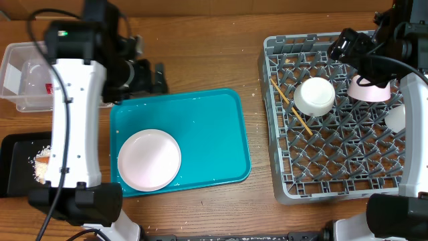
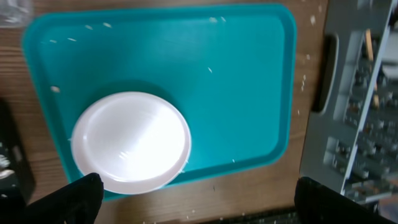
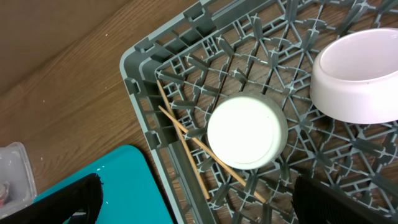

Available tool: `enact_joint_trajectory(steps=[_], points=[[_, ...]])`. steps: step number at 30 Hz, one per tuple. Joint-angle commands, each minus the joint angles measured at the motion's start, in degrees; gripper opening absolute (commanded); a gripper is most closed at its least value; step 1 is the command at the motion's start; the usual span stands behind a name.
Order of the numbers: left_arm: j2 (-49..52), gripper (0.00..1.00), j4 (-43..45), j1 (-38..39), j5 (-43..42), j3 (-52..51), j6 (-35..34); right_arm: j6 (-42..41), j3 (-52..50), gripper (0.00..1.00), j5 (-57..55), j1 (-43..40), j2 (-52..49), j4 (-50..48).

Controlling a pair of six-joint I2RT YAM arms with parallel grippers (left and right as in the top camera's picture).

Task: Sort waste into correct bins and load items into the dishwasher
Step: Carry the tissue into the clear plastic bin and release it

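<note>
Desk surface and the items resting directly on it

We identify a wood-grain desk (image 1: 214, 60) carrying four items. A teal tray (image 1: 207, 134) lies left of centre. A grey dish rack (image 1: 334, 171) sits to its right, apart from it, with a strip of bare wood between them. A clear plastic tub (image 1: 13, 53) stands at the far left corner, and a black tray (image 1: 13, 161) lies at the near left, just beside the teal tray. We note pale specks (image 2: 304, 79) scattered on the wood between tray and rack.

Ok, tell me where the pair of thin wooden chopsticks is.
Overhead view: the pair of thin wooden chopsticks lies in the large grey plastic dish rack, near its left edge, beside the upturned white bowl.
</note>
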State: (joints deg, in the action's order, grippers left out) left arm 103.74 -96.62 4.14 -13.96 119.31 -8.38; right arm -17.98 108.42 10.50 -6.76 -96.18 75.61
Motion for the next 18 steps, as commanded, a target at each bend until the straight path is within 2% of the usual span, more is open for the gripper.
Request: enact_joint_trajectory(steps=[1, 5, 8, 11, 15, 18], points=[[-2.3, 1.00, -0.2, 2.4, 0.7, -3.8, -0.9, -0.1, 1.5, 1.00, -0.2, -0.1, 0.3, -0.3], [-4.3, 1.00, -0.2, 2.3, 9.7, -8.5, -9.2, -0.1, 1.5, 1.00, -0.2, -0.1, 0.3, -0.3], [-5.9, 1.00, -0.2, -1.2, 15.3, -9.4, -13.5, -0.1, 1.5, 1.00, -0.2, -0.1, 0.3, -0.3], [-7.6, 1.00, 0.0, -8.2, 15.6, -9.3, -16.1, -0.1, 1.5, 1.00, -0.2, -0.1, 0.3, -0.3], [-8.6, 1.00, 0.8, -21.8, 15.3, -9.3, -22.0, -0.1, 1.5, 1.00, -0.2, -0.1, 0.3, -0.3], [-8.4, 1.00, -0.2, -31.1, 11.4, -9.6, -24.2, -0.1, 1.5, 1.00, -0.2, -0.1, 0.3, -0.3]])
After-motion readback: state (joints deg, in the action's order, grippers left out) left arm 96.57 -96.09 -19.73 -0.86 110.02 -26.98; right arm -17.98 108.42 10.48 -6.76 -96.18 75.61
